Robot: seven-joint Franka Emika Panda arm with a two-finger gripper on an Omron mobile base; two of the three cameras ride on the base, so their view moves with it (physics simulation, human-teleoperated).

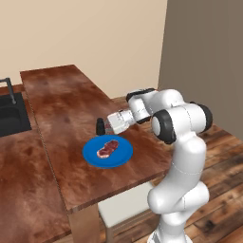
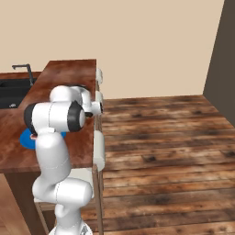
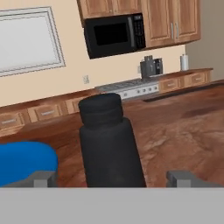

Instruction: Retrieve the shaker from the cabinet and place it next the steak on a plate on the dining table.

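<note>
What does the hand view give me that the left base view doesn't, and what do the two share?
Hand view alone: the gripper open, a finger tip standing clear on each side of the shaker, plus a black microwave and a stove against the far wall.

Left base view alone: the steak on the plate, a black sink at the left, and the arm's elbow.

Both: the shaker upright on the dining table, just beyond the rim of the blue plate.
</note>
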